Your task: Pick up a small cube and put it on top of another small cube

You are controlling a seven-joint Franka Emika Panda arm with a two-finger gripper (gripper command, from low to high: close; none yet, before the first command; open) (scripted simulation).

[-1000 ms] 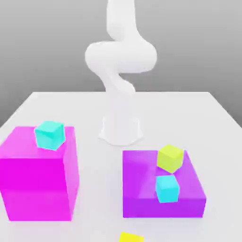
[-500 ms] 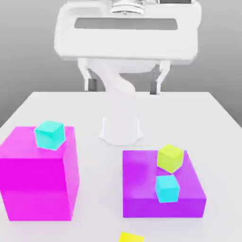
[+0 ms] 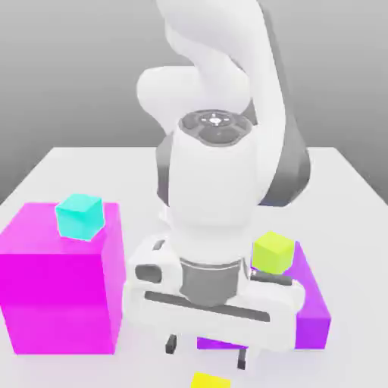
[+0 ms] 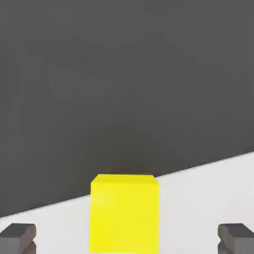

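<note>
Yellow cube [image 4: 124, 213], the small warm one I am after, sits on the white table [image 3: 76, 170] close to its near edge, showing between my two dark fingertips [image 4: 17, 237] with bare table either side of it. Going down in size: my white arm fills the middle, the big magenta block [image 3: 61, 295] stands at the exterior view's left with the turquoise cube [image 3: 79, 216] on top near its back edge, and the purple block [image 3: 311, 307] carries a lime cube [image 3: 273, 252]. My gripper [image 3: 206, 355] is spread wide, gripping nothing.
</note>
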